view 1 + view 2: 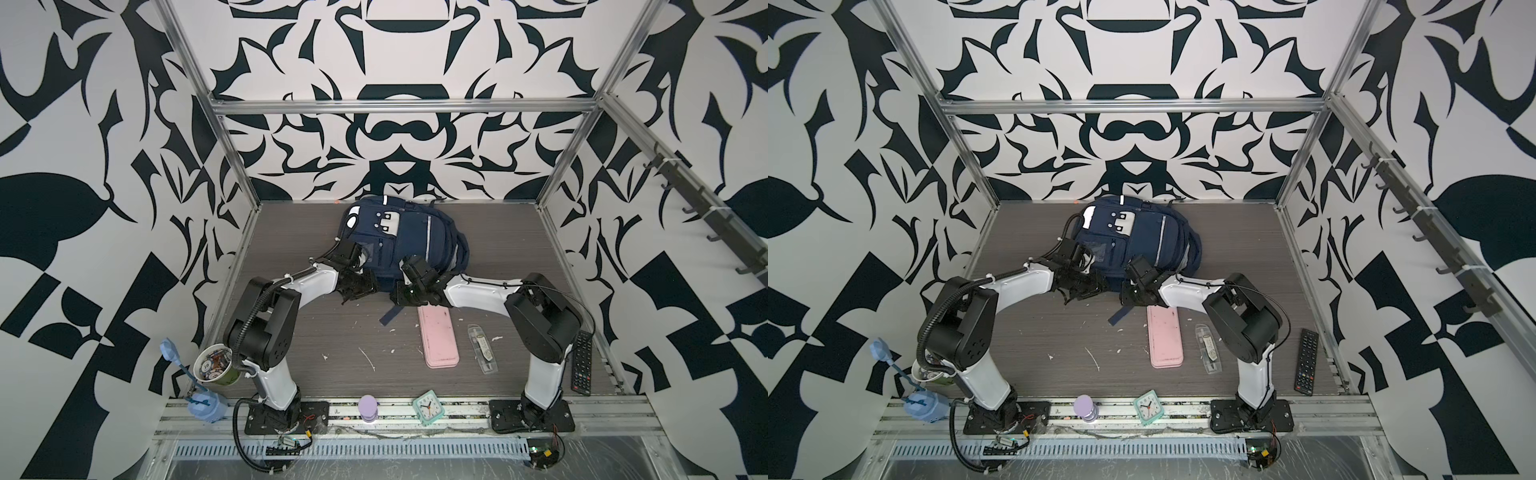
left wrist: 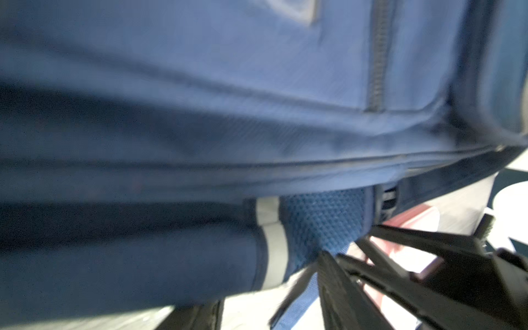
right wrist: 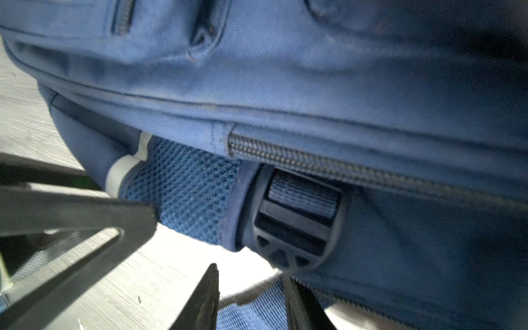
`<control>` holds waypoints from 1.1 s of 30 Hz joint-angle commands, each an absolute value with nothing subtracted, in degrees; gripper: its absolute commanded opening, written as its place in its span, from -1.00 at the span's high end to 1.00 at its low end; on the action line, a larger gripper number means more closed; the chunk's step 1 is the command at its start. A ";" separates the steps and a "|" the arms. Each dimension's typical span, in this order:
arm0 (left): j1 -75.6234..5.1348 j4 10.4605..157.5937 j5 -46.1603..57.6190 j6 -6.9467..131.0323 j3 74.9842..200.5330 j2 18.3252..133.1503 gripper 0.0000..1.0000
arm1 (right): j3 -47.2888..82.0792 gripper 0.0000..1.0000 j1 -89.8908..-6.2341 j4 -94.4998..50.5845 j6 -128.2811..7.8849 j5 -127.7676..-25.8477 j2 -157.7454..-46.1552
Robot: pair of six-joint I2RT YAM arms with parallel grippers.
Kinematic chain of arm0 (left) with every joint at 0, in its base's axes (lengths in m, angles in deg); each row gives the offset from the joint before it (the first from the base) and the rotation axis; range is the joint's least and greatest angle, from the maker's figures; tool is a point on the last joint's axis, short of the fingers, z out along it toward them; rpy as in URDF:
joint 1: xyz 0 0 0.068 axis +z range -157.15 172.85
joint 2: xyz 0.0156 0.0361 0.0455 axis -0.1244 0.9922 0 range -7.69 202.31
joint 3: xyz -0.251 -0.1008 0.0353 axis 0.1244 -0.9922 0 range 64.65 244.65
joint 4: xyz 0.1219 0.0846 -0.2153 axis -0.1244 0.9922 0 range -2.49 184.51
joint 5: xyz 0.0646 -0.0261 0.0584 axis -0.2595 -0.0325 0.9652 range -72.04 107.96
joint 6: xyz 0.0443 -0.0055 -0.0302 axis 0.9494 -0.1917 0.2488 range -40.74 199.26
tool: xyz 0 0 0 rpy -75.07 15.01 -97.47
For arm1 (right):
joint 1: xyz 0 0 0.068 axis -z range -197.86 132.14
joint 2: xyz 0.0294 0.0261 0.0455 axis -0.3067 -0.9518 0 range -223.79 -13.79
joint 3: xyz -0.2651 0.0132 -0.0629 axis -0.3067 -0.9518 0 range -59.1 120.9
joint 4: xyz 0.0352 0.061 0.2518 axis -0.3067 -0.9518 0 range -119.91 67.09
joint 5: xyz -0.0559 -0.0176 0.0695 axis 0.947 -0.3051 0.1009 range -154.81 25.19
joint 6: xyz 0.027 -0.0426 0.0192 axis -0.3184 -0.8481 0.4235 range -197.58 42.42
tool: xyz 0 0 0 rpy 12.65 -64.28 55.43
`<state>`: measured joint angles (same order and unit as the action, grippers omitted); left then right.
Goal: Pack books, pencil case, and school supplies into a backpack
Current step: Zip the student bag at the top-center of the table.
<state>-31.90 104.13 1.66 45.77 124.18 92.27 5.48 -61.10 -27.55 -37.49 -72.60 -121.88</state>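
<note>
We see the pencil case (image 1: pixel 438 336) and school supplies (image 1: pixel 482 347) unpacked on the desk (image 1: pixel 311 332), and cannot tell whether the left claw (image 1: pixel 359 291) or right claw (image 1: pixel 401 295) grips the backpack (image 1: pixel 399 232).

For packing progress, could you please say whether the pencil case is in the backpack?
Out: the pencil case lies on the table.

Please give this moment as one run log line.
left gripper: at backpack near edge, jaws unclear | right gripper: same | pencil case: on table | school supplies: beside it | books: not seen
</note>
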 commanded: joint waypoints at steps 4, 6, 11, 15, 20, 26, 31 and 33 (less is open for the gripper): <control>-31.67 103.15 0.65 45.16 127.00 92.34 0.46 | 8.53 0.13 -61.19 -27.00 -37.46 -71.46 -123.53; -31.67 103.36 -0.07 45.33 127.39 92.46 0.58 | 8.93 0.11 -61.06 -27.01 -37.41 -71.25 -124.07; -31.67 103.83 -0.65 45.60 127.59 91.40 0.73 | 9.36 0.10 -60.34 -26.93 -37.44 -70.91 -124.51; -31.67 104.53 -0.93 45.84 127.78 89.82 0.78 | 9.98 0.10 -60.14 -26.87 -37.85 -70.87 -124.37; -31.67 105.60 -1.54 46.03 128.76 88.35 0.80 | 10.69 0.12 -60.11 -27.72 -38.87 -69.33 -123.92; -31.67 106.26 -2.08 45.97 129.25 87.23 0.82 | 11.04 0.15 -60.12 -28.92 -40.58 -66.38 -123.33; -31.67 106.52 -1.95 46.04 129.34 87.23 0.82 | 10.55 0.21 -60.14 -29.87 -41.94 -63.61 -122.49; -31.67 106.56 -2.09 46.02 129.33 87.41 0.82 | 9.92 0.28 -60.14 -29.38 -42.33 -63.30 -121.96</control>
